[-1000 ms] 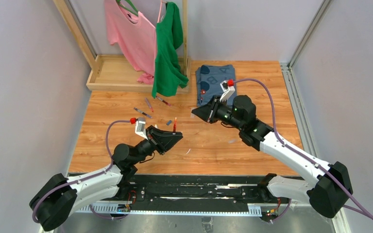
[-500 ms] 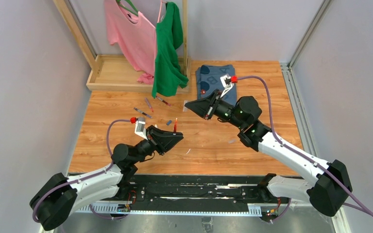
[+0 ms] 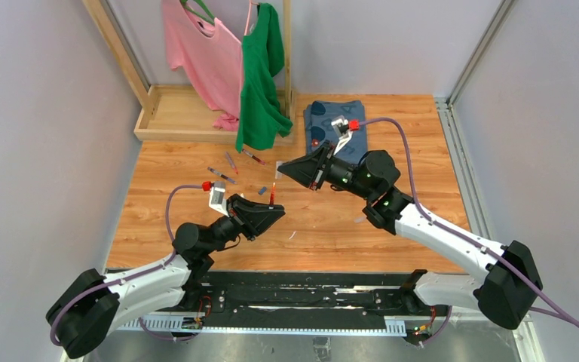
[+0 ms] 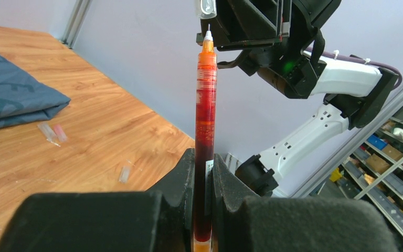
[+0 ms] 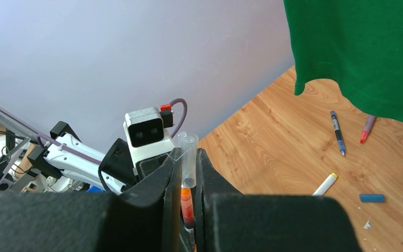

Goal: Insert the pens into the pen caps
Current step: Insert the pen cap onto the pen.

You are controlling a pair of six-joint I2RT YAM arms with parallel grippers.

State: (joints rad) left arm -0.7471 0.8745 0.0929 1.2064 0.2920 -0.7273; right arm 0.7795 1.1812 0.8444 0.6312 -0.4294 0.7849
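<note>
Left fingers (image 4: 182, 176) pinch a translucent red-orange stick pen (image 4: 205, 100) upright — its tip just below the clear tubular plastic cap (image 5: 188, 149) clamped in the right fingers (image 5: 169, 181).

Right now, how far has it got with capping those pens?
Early on. I can't make out any finished pen. In hand: the left gripper holds a red pen upright, and the right gripper holds a clear cap right at its tip, not pushed on. Left: other pens and a blue cap lie waiting.

I hold the red pen (image 4: 205, 131) upright, tip just under the clear cap (image 5: 188, 152), other pens (image 5: 337, 132) lying flat on the tabletop (image 5: 273, 147).
</note>
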